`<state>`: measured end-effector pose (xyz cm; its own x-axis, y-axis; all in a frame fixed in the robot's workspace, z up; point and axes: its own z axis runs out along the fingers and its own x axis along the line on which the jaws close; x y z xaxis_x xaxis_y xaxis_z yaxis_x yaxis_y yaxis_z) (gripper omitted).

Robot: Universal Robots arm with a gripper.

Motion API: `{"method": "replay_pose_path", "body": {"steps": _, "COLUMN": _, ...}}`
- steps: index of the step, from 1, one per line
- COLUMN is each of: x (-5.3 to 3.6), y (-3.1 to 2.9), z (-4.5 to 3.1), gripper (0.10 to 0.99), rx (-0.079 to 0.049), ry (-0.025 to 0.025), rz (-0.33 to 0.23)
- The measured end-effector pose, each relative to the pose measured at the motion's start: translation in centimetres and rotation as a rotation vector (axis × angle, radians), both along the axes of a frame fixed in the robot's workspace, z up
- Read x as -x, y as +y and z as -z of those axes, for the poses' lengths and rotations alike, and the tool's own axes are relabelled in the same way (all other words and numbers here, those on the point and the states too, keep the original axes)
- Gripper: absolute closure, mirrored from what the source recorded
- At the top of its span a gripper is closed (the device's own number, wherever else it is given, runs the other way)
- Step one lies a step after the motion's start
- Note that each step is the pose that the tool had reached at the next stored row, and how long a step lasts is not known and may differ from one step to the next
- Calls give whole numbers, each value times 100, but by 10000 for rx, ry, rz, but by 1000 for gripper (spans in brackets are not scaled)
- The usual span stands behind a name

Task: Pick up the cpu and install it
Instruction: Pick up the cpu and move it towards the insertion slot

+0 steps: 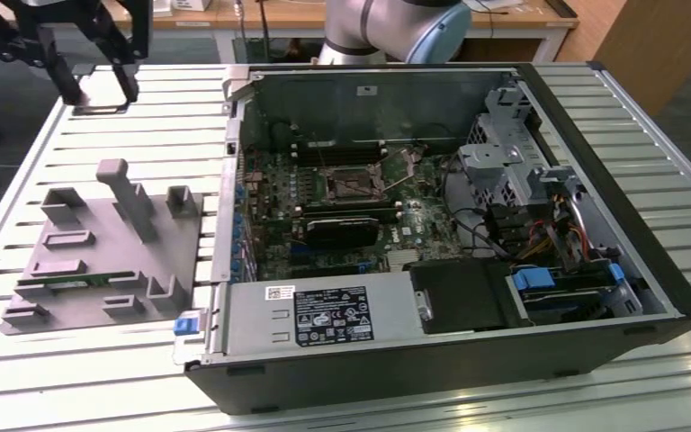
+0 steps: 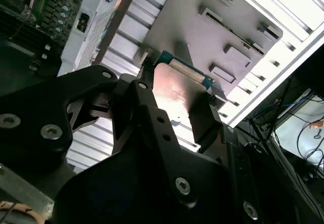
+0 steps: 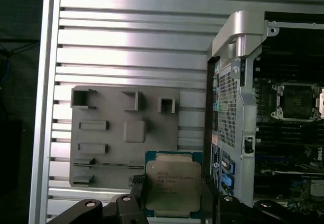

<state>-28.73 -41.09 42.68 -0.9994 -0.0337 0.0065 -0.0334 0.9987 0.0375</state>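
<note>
Gripper (image 1: 100, 90) hangs over the far corner of the slatted table (image 1: 118, 378), on the exterior view's left, well apart from the open computer case (image 1: 442, 378) and its bare socket (image 1: 352, 184). In the second wrist view, 2 black fingers (image 2: 202, 118) are closed on the cpu (image 2: 174, 92), with the grey parts tray (image 2: 202, 37) behind it. The first wrist view shows its metal top, pinched at 2 opposite edges. Such a thin-edge hold could let it tilt or slip, and a skewed cpu risks bending socket pins

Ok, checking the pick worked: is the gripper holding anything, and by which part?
The gripper holds the small flat square silvery-topped cpu, pinched by two opposite side edges.
</note>
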Motion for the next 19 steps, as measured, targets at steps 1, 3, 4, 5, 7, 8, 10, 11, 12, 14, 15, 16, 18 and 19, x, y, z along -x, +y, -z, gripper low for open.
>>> {"method": "replay_pose_path", "body": {"steps": 1, "x": -45, "y": 0, "z": 0, "gripper": 557, "rx": -1, "ry": -3, "rz": -1}}
{"method": "replay_pose_path", "body": {"steps": 3, "x": -135, "y": 0, "z": 0, "gripper": 557, "rx": -2, "ry": -9, "rz": -1}}
{"method": "replay_pose_path", "body": {"steps": 4, "x": -180, "y": 0, "z": 0, "gripper": 557, "rx": -2, "ry": -12, "rz": -1}}
{"method": "replay_pose_path", "body": {"steps": 5, "x": -224, "y": 0, "z": 0, "gripper": 557, "rx": -3, "ry": -16, "rz": 0}}
{"method": "replay_pose_path", "body": {"steps": 7, "x": -316, "y": 0, "z": 0, "gripper": 557, "rx": -5, "ry": -22, "rz": -1}}
{"method": "replay_pose_path", "body": {"steps": 8, "x": -359, "y": 0, "z": 0, "gripper": 557, "rx": -6, "ry": -25, "rz": -1}}
{"method": "replay_pose_path", "body": {"steps": 10, "x": -444, "y": 0, "z": 0, "gripper": 557, "rx": -6, "ry": -32, "rz": 0}}
{"method": "replay_pose_path", "body": {"steps": 11, "x": -484, "y": 0, "z": 0, "gripper": 557, "rx": -6, "ry": -36, "rz": -1}}
{"method": "replay_pose_path", "body": {"steps": 12, "x": -524, "y": 0, "z": 1, "gripper": 557, "rx": -7, "ry": -41, "rz": -1}}
{"method": "replay_pose_path", "body": {"steps": 14, "x": -603, "y": 0, "z": 0, "gripper": 557, "rx": -7, "ry": -48, "rz": 0}}
{"method": "replay_pose_path", "body": {"steps": 15, "x": -644, "y": 0, "z": 0, "gripper": 557, "rx": -6, "ry": -51, "rz": -1}}
{"method": "replay_pose_path", "body": {"steps": 16, "x": -687, "y": 0, "z": 0, "gripper": 557, "rx": -6, "ry": -56, "rz": 0}}
{"method": "replay_pose_path", "body": {"steps": 18, "x": -762, "y": 0, "z": 0, "gripper": 557, "rx": -7, "ry": -65, "rz": -1}}
{"method": "replay_pose_path", "body": {"steps": 19, "x": -798, "y": 0, "z": 0, "gripper": 557, "rx": -7, "ry": -69, "rz": -1}}
